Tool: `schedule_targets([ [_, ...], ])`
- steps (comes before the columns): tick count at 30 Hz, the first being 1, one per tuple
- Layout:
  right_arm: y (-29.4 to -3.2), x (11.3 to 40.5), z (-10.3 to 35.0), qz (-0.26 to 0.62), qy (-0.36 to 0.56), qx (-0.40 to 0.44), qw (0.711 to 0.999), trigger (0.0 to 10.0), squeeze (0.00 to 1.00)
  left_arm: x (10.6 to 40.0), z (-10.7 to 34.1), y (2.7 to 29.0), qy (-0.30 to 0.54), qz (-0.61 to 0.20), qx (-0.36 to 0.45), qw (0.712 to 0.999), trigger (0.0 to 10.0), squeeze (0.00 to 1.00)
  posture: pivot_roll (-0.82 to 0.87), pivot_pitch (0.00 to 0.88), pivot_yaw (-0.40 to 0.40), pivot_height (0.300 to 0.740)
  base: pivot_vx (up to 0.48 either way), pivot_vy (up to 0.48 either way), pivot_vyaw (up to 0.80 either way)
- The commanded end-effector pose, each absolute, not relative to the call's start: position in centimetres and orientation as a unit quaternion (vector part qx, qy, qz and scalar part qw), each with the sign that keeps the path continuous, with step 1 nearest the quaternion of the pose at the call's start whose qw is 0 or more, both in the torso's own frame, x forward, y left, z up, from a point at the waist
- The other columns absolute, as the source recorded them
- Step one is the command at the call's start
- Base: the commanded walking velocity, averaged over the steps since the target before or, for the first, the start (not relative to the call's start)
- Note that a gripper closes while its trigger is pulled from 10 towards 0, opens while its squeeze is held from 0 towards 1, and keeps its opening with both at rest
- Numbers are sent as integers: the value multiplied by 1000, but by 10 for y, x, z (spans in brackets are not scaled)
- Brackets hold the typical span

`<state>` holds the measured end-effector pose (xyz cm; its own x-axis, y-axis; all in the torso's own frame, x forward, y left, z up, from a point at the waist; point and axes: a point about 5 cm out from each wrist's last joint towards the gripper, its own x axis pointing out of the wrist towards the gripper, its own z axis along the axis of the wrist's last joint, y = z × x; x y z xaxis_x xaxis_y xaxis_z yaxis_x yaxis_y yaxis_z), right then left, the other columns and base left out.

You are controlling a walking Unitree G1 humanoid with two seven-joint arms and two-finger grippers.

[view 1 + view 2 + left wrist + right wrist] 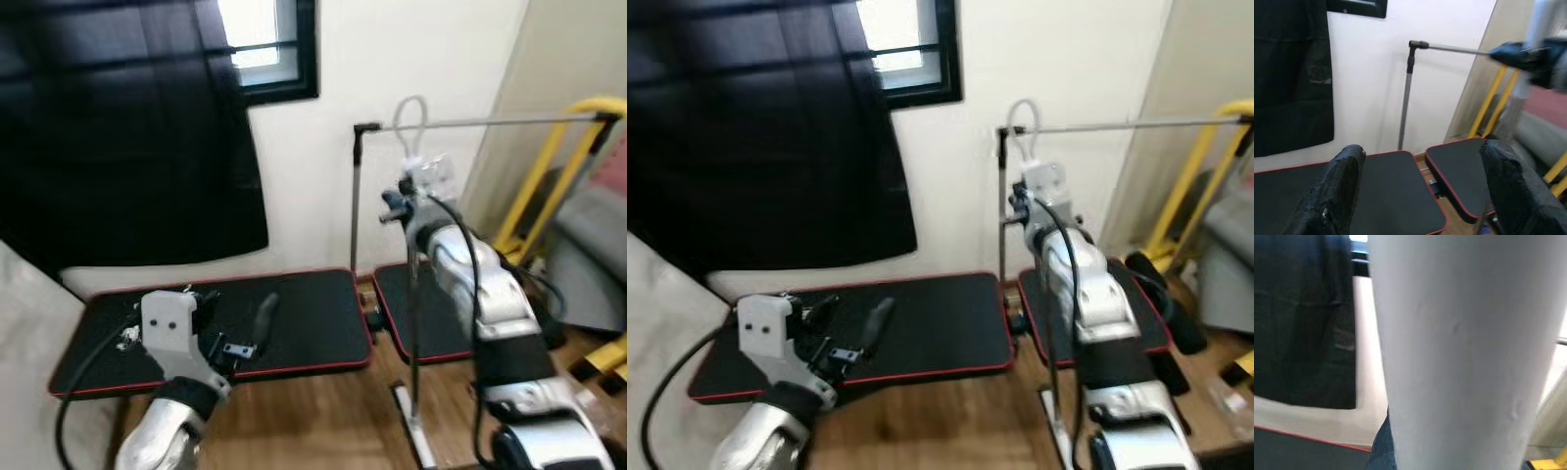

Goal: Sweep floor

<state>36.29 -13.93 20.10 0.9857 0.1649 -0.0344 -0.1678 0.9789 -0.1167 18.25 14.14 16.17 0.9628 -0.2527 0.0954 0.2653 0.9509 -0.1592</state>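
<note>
Gripping side: the right pincer (397, 206) is raised in front of the white wall (304, 186), just below the horizontal bar of a metal clothes rack (490, 122).
Right pincer state: pinching the broom handle (1464, 357); in the right wrist view the pale shaft stands right up against the camera.
Broom handle position: upright, running down from the right pincer along the inner side of the silver right arm toward the wooden floor (323, 411). Its lower end is blurred and I cannot tell what kind of head it carries.
Left pincer (1422, 149): held low on the robot's left, above the larger bench pad.
Left pincer state: spread wide with nothing between; its two black fingers (1337, 196) stand well apart in the left wrist view.
Larger bench pad (313, 313): black with red edging, flat above the floor against the foot of the wall.
Smaller bench pad (431, 313): same black and red, just beside the larger one on its right, with a narrow gap between them.
Clothes rack upright: a thin grey post, rising near the gap between the two bench pads.
Curtain (127, 127): dark, hanging on the left over the wall below a black-framed window (260, 39).
Yellow frame (549, 176): leaning at the far right, beyond the rack.
</note>
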Motion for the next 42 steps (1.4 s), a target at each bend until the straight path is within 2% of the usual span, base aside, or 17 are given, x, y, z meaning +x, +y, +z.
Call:
schedule_targets([
  [1, -126, 366, 210, 105, -16, -58, 993, 10000, 0, 177, 161, 140, -23, -145, -86, 985, 10000, 0, -26, 95, -44, 740, 0, 0, 0],
  [8, -116, 380, 212, 101, -35, -59, 993, 10000, 0, 165, 166, 136, -14, -158, -89, 983, 10000, 0, -2, 155, -46, 740, 0, 0, 0],
  [11, -116, 383, 212, 98, -38, -61, 993, 10000, 0, 163, 167, 135, -12, -160, -90, 983, 10000, 0, -2, 155, -46, 740, 0, 0, 0],
  [13, -113, 394, 223, 90, -66, -70, 991, 10000, 0, 155, 171, 132, -7, -162, -92, 982, 10000, 0, 19, 188, -55, 740, 0, 0, 0],
  [17, -112, 397, 226, 87, -74, -74, 991, 10000, 0, 152, 172, 131, -4, -163, -94, 982, 10000, 0, 22, 191, -57, 740, 0, 0, 0],
  [18, -112, 399, 232, 80, -86, -72, 990, 10000, 0, 147, 174, 130, -2, -164, -99, 981, 10000, 0, 47, 226, -70, 740, 0, 0, 0],
  [20, -113, 401, 236, 76, -94, -71, 990, 10000, 0, 144, 175, 129, 0, -165, -103, 981, 10000, 0, 47, 226, -70, 740, 0, 0, 0],
  [23, -109, 411, 253, 67, -114, -57, 990, 10000, 0, 130, 182, 125, 8, -170, -120, 978, 10000, 0, 64, 271, -75, 740, 0, 0, 0],
  [38, -102, 418, 280, 63, -151, -43, 986, 10000, 0, 110, 184, 115, 3, -182, -151, 972, 10000, 0, 102, 361, -96, 740, 0, 0, 0],
  [42, -92, 418, 297, 54, -191, -87, 976, 10000, 0, 103, 184, 110, 1, -183, -158, 970, 10000, 0, 118, 381, -106, 740, 0, 0, 0],
])
